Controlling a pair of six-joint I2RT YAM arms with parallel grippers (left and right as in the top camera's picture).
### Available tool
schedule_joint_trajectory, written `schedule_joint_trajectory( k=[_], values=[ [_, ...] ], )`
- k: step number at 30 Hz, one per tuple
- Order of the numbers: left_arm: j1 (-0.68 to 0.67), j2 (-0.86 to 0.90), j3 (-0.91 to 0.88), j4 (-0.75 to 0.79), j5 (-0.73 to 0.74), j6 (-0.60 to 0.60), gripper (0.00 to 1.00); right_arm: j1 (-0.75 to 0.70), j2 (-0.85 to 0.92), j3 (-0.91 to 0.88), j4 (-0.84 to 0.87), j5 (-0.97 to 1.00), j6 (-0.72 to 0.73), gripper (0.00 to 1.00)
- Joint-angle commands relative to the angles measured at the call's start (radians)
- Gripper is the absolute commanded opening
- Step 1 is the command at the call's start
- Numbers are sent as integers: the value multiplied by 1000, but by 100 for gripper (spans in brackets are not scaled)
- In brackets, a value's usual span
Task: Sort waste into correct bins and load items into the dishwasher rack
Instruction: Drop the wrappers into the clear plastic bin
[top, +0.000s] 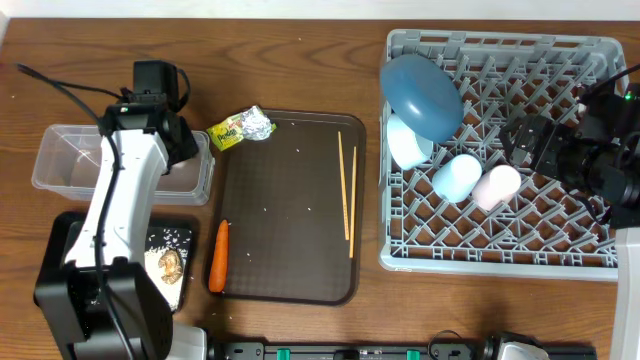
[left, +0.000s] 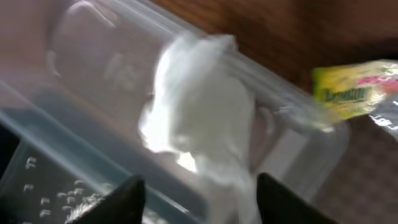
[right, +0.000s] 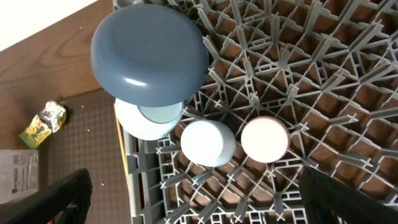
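My left gripper (left: 199, 180), fingers spread, hangs over the clear tub (top: 65, 160) with the blurred white tissue (left: 199, 112) just beyond its tips. Below, the black tray (top: 190, 275) holds rice (top: 172, 238) and a brownish lump (top: 170, 262). The wrapper (top: 242, 128) sits at the corner of the serving tray (top: 290, 240), the carrot (top: 218, 256) lies along its left edge, the chopsticks (top: 347, 190) near its right. The rack (top: 560, 240) carries the blue plate (top: 422, 92), white bowl (top: 405, 145), light-blue cup (top: 457, 177) and pink cup (top: 497, 186). My right gripper (right: 196, 177) hovers there, wide apart and empty.
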Motion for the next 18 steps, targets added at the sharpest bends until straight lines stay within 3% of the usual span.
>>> schedule_joint_trajectory(
  k=[1, 5, 9, 11, 14, 18],
  values=[
    [-18, -25, 15, 30, 90, -7, 63, -5, -1, 10, 3, -8, -6, 99],
    [-78, -12, 14, 129, 182, 52, 63, -5, -1, 10, 8, -8, -6, 99],
    [-194, 70, 14, 265, 211, 253, 62, -5, -1, 10, 17, -8, -6, 99],
    [-243, 127, 14, 309, 187, 338, 62, -5, -1, 10, 17, -8, -6, 99],
    [-291, 217, 14, 372, 84, 354, 62, -5, -1, 10, 16, -8, -6, 99],
    [-318, 304, 14, 432, 71, 414, 62, -5, -1, 10, 16, -8, -6, 99]
  ],
)
